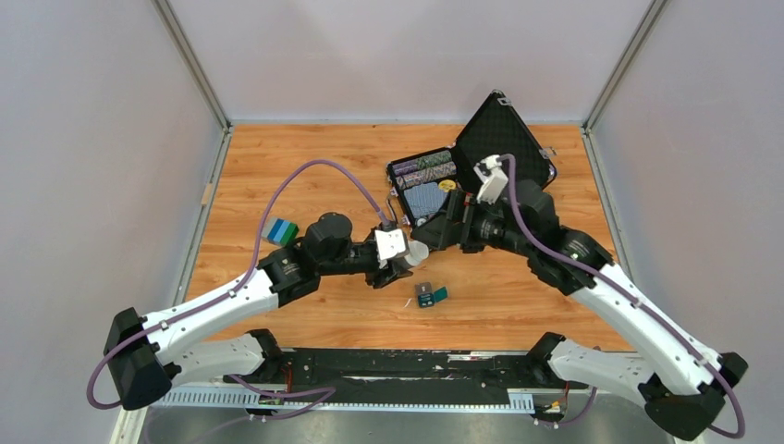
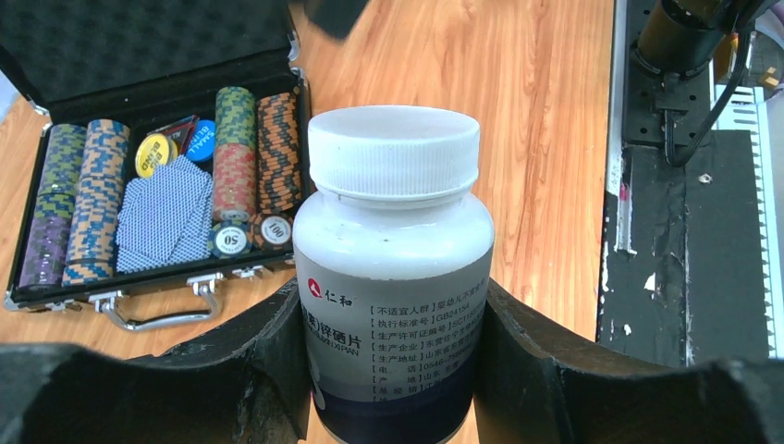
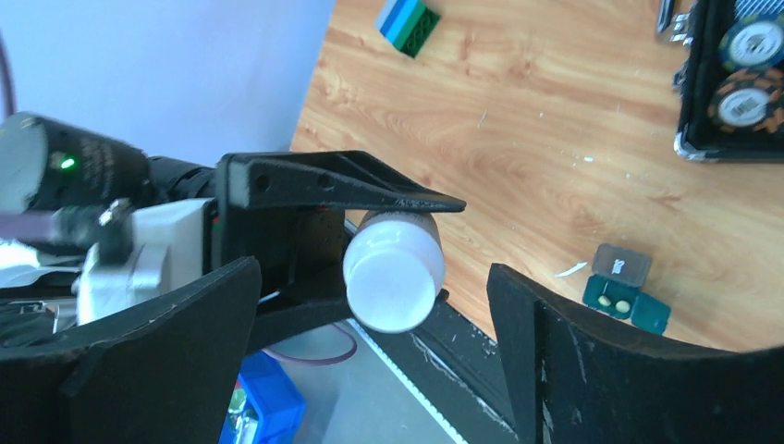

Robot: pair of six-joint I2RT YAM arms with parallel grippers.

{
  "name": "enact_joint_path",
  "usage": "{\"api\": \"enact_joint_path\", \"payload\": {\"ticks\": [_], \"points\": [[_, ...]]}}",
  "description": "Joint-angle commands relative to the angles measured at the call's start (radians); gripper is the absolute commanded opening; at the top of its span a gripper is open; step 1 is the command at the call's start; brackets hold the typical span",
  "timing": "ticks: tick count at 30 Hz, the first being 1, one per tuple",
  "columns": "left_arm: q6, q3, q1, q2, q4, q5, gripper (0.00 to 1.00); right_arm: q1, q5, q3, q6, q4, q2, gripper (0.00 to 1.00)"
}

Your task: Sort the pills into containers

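A white pill bottle (image 2: 393, 268) with a white screw cap is held off the table, tilted, by my left gripper (image 2: 393, 310), whose jaws are shut on its labelled body. In the top view the bottle (image 1: 416, 252) sits between both arms. My right gripper (image 3: 373, 270) faces the cap (image 3: 393, 282) with its jaws open on either side, not touching it. The container (image 3: 624, 294), a tiny dark-teal box with its lid open, lies on the wood (image 1: 430, 294) just in front of the bottle. Two pale pills (image 3: 614, 302) rest inside it.
An open black chip case (image 1: 434, 185) with poker chips and cards stands behind the grippers, its lid raised. A blue and green block (image 1: 281, 230) lies at the left of the wooden table. The table's black front edge (image 3: 481, 361) runs below the bottle.
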Motion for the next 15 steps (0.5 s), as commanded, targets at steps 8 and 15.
{"api": "enact_joint_path", "payload": {"ticks": [8, 15], "points": [[-0.002, 0.029, -0.001, -0.016, 0.068, 0.076, 0.03, 0.0, -0.054, 0.013, -0.387, -0.041, -0.094, 0.94], [0.002, 0.034, -0.002, -0.02, 0.055, 0.122, 0.03, 0.0, -0.142, 0.067, -0.516, -0.136, -0.003, 0.72]]}}
